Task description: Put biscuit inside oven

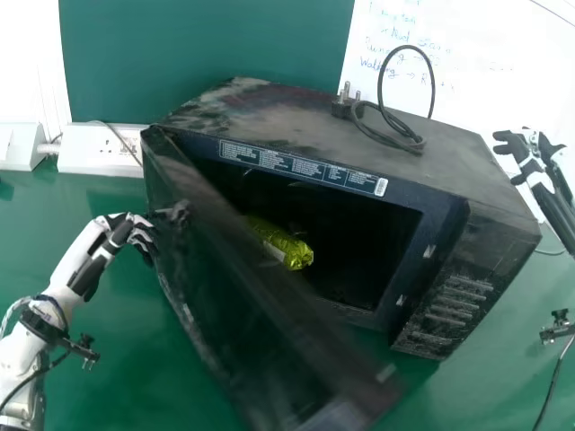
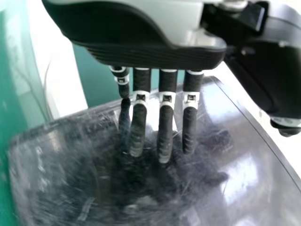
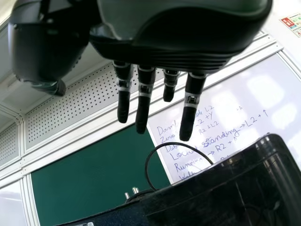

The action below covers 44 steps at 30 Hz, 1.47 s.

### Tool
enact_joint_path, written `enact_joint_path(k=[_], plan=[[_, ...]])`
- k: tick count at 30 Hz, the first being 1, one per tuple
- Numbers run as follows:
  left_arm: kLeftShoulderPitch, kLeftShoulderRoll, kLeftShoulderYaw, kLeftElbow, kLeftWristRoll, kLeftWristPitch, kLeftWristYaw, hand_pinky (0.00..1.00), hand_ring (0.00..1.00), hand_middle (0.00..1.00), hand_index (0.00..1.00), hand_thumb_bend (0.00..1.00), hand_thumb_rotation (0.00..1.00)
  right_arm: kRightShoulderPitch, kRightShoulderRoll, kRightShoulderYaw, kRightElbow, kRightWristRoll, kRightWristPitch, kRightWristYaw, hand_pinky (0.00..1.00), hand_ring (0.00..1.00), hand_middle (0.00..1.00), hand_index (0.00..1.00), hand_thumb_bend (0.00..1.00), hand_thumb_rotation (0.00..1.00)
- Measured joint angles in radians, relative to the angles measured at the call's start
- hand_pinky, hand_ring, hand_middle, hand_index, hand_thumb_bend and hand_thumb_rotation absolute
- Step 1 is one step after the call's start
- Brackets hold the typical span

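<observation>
1 shiny yellow-green foil biscuit packet (image 1: 292, 249) lay inside the black box-shaped microwave oven (image 1: 269, 112), near the door side of its dark rectangular opening (image 1: 373, 242), partly hidden behind the black glossy door (image 1: 234, 296). The oven stood at an angle on the smooth green counter (image 1: 117, 368), its door open over the counter's near edge.

At the counter's left side, the robot's black-and-white left hand (image 1: 135, 232) was at the outer face of the door, close to its hinged edge. In the left wrist view, its black fingers (image 2: 165, 127) were extended and nearly straight toward the scratched, glossy panel, with no grip on anything; whether the tips touched the door could not be told.

The black-and-white right hand (image 1: 514, 145) was raised beyond the oven's far right corner, apart from the casing. The right wrist view showed its fingers (image 3: 189, 113) open and almost straight, holding nothing.

On top of the oven, toward the rear edge, a looped black power cord (image 1: 381, 117) rested with its black plug (image 1: 343, 107), metal pins pointing up. A white rectangular socket box (image 1: 94, 154) sat along the counter's far edge at left. Behind rose a dark green board (image 1: 198, 54) and a white board with blue handwriting (image 1: 503, 81).
</observation>
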Motion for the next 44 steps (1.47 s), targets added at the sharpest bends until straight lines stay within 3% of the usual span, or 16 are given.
enact_joint_path(k=[7,13,16,18,24,26,32,35,44], plan=[[-0.004,0.026,-0.024,0.075,0.026,-0.097,0.017,0.30,0.34,0.41,0.49,0.52,0.06,0.001,-0.006,-0.012,0.041,0.058,-0.029,0.014,0.56,0.67,0.74,0.78,0.68,0.34],[-0.008,0.046,-0.041,0.106,0.015,-0.118,0.014,0.30,0.34,0.41,0.49,0.52,0.06,0.008,-0.018,-0.020,0.037,0.059,-0.042,0.010,0.56,0.68,0.75,0.76,0.78,0.41],[-0.008,0.052,-0.045,0.107,0.014,-0.119,0.015,0.31,0.34,0.41,0.49,0.52,0.06,0.011,-0.018,-0.017,0.018,0.051,-0.005,-0.002,0.45,0.62,0.72,0.75,0.84,0.45],[-0.008,0.055,-0.047,0.107,0.014,-0.119,0.016,0.31,0.34,0.41,0.49,0.52,0.06,0.012,-0.018,-0.016,0.007,0.046,0.007,-0.009,0.43,0.60,0.70,0.75,0.83,0.48],[-0.009,0.061,-0.051,0.117,0.014,-0.131,0.017,0.30,0.34,0.41,0.49,0.52,0.07,0.025,-0.020,-0.015,0.001,0.010,0.011,-0.023,0.56,0.69,0.75,0.78,0.78,0.48],[-0.009,0.062,-0.052,0.117,0.014,-0.130,0.017,0.29,0.33,0.41,0.49,0.52,0.07,0.029,-0.022,-0.021,0.005,0.008,0.008,-0.023,0.50,0.66,0.75,0.77,0.79,0.50],[-0.009,0.072,-0.057,0.117,0.014,-0.120,0.017,0.30,0.33,0.41,0.49,0.52,0.07,0.051,-0.022,-0.053,0.023,-0.015,-0.018,-0.028,0.46,0.60,0.73,0.78,0.80,0.55],[-0.010,0.075,-0.059,0.119,0.015,-0.119,0.017,0.29,0.34,0.42,0.49,0.52,0.07,0.058,-0.022,-0.056,0.024,-0.016,-0.029,-0.031,0.47,0.59,0.72,0.78,0.75,0.51],[-0.011,0.077,-0.061,0.124,0.015,-0.114,0.018,0.29,0.33,0.41,0.49,0.52,0.07,0.063,-0.029,-0.059,0.047,-0.019,-0.066,-0.031,0.48,0.62,0.74,0.78,0.76,0.52]])
